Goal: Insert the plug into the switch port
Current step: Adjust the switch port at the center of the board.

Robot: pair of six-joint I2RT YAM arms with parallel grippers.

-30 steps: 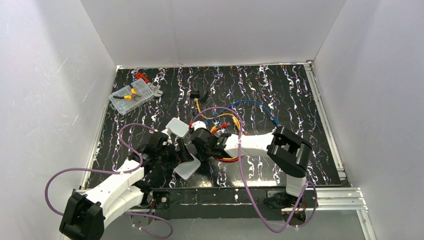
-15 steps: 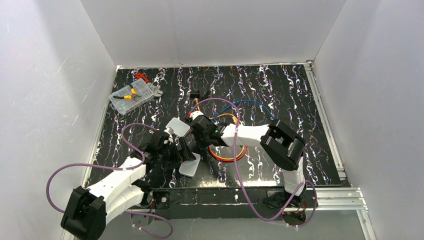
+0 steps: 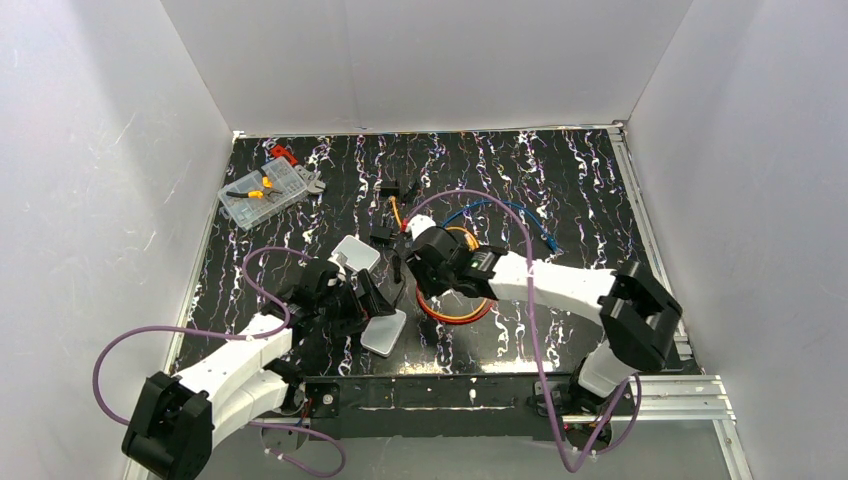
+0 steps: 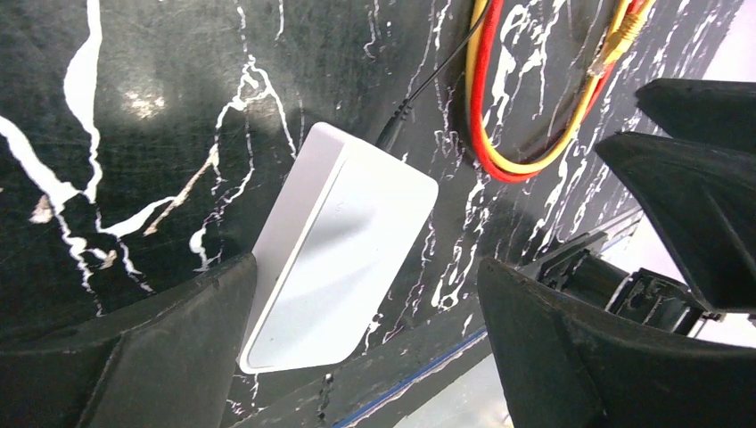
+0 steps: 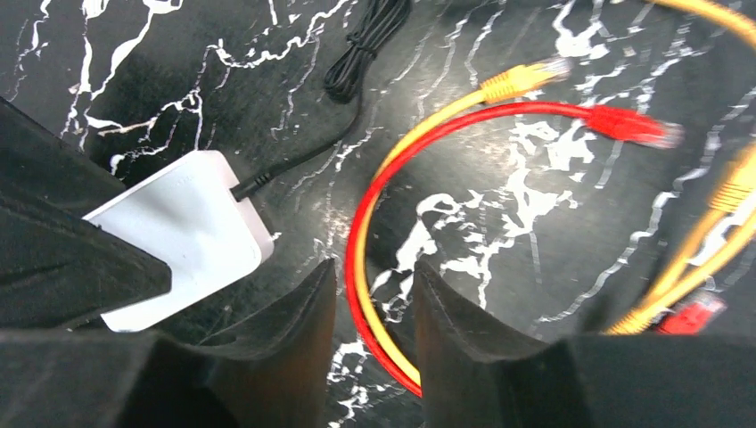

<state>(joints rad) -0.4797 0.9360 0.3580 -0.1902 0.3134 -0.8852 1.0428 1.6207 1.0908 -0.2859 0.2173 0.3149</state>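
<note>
The pale grey-white switch box (image 3: 383,332) (image 4: 343,241) (image 5: 178,241) lies flat near the table's front edge. A black plug (image 5: 245,189) (image 4: 392,138) sits in the switch port on its far short edge, and its thin black cord runs off to a coiled bundle (image 5: 365,36). My left gripper (image 3: 362,303) (image 4: 367,261) is open wide over the box, its left finger (image 4: 134,357) beside the box's long side. My right gripper (image 3: 412,278) (image 5: 373,267) hangs open to the right of the plug, with nothing between its fingers; a red and yellow cable loop (image 5: 374,267) lies below the gap.
A smaller, squarer white box (image 3: 355,253) sits just behind the left gripper. Red, yellow and blue patch cables (image 3: 455,305) spread under the right arm. A black adapter (image 3: 388,187) and a clear parts case (image 3: 265,192) are farther back left. The metal rail (image 3: 450,390) borders the front.
My right gripper was shut close by the switch box; it has drawn back to the right and opened. The right arm's elbow swung out right. The left gripper and the box hardly moved.
</note>
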